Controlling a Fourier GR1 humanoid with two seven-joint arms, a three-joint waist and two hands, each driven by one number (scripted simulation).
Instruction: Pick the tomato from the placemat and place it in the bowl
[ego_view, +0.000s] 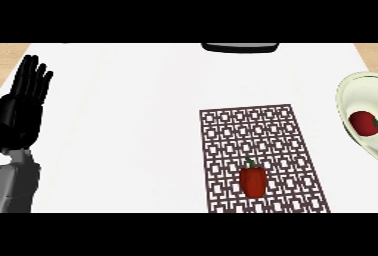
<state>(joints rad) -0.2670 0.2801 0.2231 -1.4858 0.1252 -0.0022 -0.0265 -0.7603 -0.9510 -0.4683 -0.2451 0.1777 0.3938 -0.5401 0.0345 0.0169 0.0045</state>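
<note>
Tomato (362, 123) already lay in the bowl (353, 90) at the desk's right edge, a red pepper (253, 181) remaining on the placemat (255, 150); left hand (23, 107) rested open, right unseen; tomato judged light, smooth, bruisable, best cupped round its middle.

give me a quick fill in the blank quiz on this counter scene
1. The red pepper lies on the ____.
2. The tomato sits inside the ____ at the view's right edge.
3. The open left hand rests with fingers pointing ____.

Missing words: placemat; bowl; up
</note>
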